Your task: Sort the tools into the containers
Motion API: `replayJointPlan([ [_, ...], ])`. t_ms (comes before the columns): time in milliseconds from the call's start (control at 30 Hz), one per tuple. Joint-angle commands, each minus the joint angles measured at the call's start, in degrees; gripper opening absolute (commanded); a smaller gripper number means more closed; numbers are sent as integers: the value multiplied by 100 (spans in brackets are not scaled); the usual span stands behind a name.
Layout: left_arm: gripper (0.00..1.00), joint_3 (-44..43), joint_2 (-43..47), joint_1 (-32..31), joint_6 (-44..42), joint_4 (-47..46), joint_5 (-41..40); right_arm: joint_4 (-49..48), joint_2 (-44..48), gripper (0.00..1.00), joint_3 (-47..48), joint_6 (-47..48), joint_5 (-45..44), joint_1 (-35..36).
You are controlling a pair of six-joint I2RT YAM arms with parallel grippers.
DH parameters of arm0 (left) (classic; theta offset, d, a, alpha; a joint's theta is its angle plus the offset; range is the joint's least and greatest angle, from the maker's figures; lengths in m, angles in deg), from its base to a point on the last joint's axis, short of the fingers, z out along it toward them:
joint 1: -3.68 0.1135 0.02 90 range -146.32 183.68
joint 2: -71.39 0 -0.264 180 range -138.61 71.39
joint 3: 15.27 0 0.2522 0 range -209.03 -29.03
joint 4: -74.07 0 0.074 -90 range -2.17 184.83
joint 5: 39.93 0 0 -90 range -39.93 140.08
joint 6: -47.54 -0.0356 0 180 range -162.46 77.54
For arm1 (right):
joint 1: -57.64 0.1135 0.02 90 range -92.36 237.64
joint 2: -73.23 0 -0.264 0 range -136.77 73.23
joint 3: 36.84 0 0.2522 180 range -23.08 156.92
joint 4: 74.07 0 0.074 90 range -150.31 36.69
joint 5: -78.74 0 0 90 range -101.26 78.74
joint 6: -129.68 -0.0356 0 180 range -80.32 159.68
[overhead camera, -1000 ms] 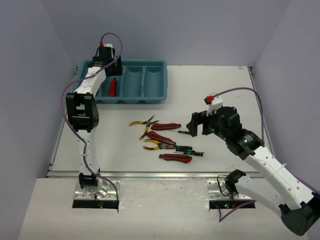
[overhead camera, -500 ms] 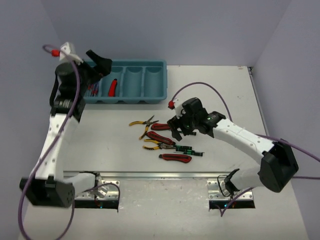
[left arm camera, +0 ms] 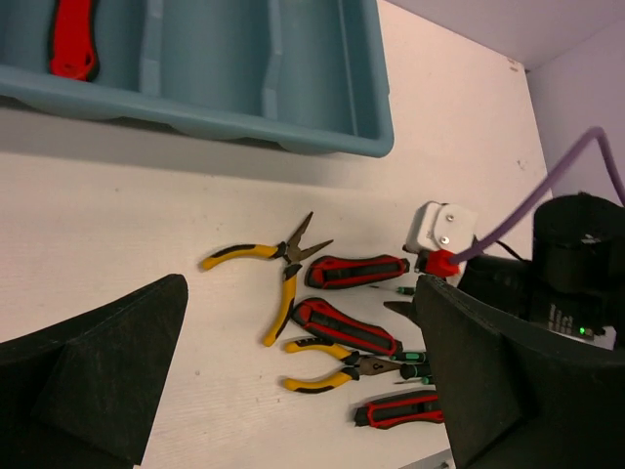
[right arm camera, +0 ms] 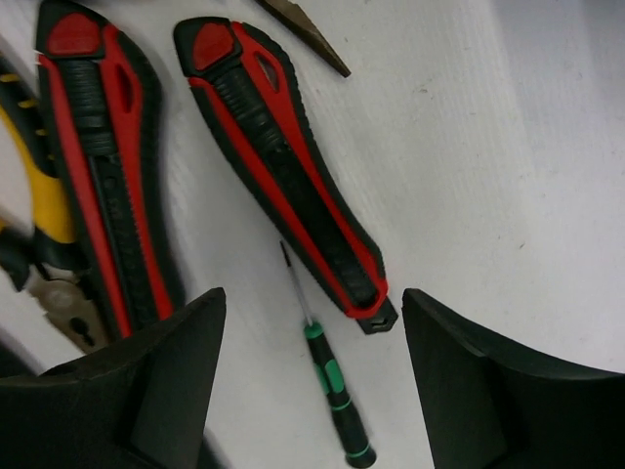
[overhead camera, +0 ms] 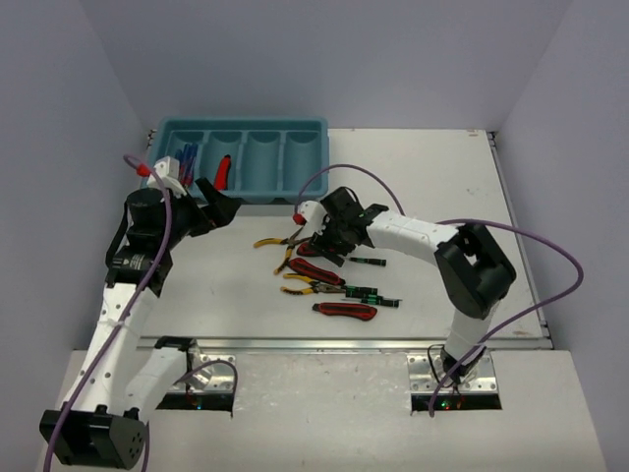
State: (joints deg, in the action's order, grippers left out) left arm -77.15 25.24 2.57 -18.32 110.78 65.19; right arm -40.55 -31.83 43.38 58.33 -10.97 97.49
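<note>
The teal tray of containers [overhead camera: 257, 184] stands at the back left. Blue and red screwdrivers [overhead camera: 185, 157] lie in its leftmost compartment and a red utility knife [overhead camera: 222, 171] in the second. My left gripper [overhead camera: 216, 209] hangs open and empty just in front of the tray. Loose tools lie mid-table: two pliers [overhead camera: 279, 243] [overhead camera: 308, 287], utility knives [overhead camera: 314, 271] [overhead camera: 345, 311] and thin green-black screwdrivers [overhead camera: 371, 293]. My right gripper [right arm camera: 312, 381] is open, low over a precision screwdriver [right arm camera: 330, 381]. The blade end of a red-and-black knife [right arm camera: 283, 166] also lies between its fingers.
The right arm [left arm camera: 576, 264] reaches across from the right and shows at the edge of the left wrist view. A second knife [right arm camera: 98, 166] and yellow pliers handles [right arm camera: 34, 195] lie close to my right gripper's left finger. Grey walls enclose the table on three sides.
The left arm has swung back from the tray towards the table, its gripper open. The right arm has reached left and come down over the tool pile, its jaws narrowing somewhat.
</note>
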Motion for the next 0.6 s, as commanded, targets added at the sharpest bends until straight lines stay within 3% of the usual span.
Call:
replayJointPlan([
  [0, 100, 220, 408, -65, -430, -32, 55, -208, -401, 70, 495, 885, 358, -12],
  [167, 100, 423, 319, -84, -463, -123, 310, -247, -806, 66, 695, 1052, 657, -13],
  [300, 100, 523, 330, -100, -458, -257, 349, -286, -1065, 39, 691, 1136, 689, -12],
  [467, 100, 595, 173, -109, -445, -345, 579, -514, -1076, 29, 627, 1014, 769, -12],
  [567, 100, 622, 119, -104, -450, -375, 680, -640, -951, 10, 555, 939, 681, -12],
])
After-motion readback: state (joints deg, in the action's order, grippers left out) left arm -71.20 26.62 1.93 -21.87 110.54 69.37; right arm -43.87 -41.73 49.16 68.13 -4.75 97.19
